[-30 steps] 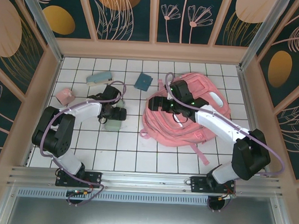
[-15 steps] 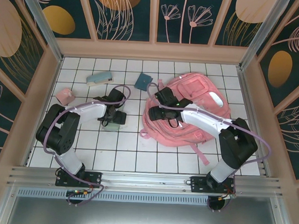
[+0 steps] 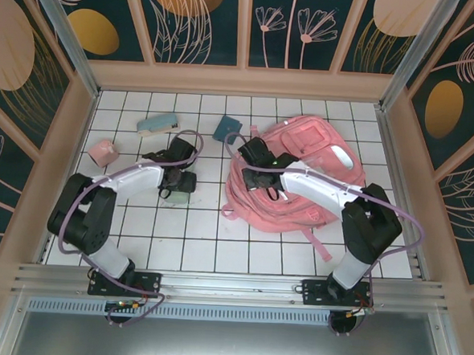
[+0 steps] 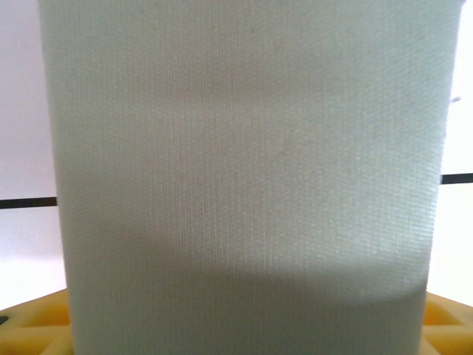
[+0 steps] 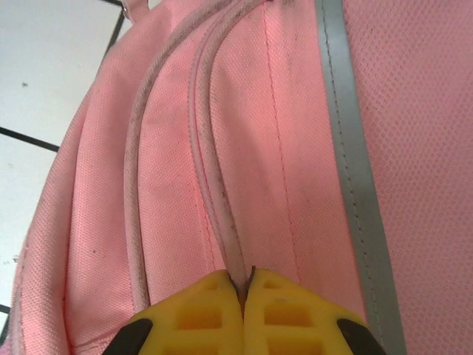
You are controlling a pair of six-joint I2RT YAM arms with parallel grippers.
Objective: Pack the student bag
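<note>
The step in hand appears to be the opening of the student bag (image 3: pixel 300 137), with the first thing to pack being prepared at the same time. The bag lies flat on the tiled table (image 3: pixel 217 233), directly under the right gripper (image 5: pixel 244 285) and stretching away beyond its tips. This gripper is closed tight: its yellow fingertips meet on a thin ridge of the zip track (image 5: pixel 214 185). The pale reflective stripe (image 5: pixel 347 148) runs just to the right of the tips. I cannot see a zip puller between them, so it is not sure that the pinch has the right part.

The left gripper (image 3: pixel 175 174) stands over a pale green fabric pouch (image 4: pixel 244 177), well apart from the bag. The pouch fills the space between its yellow fingers (image 4: pixel 29 325). I cannot tell if they already press it or only stand at its sides.

The next move probably calls for a pull along the zip line while the bag stays in place. If the fabric only lifts, the grip must be taken again nearer the puller. The pouch should wait until the mouth is open.
</note>
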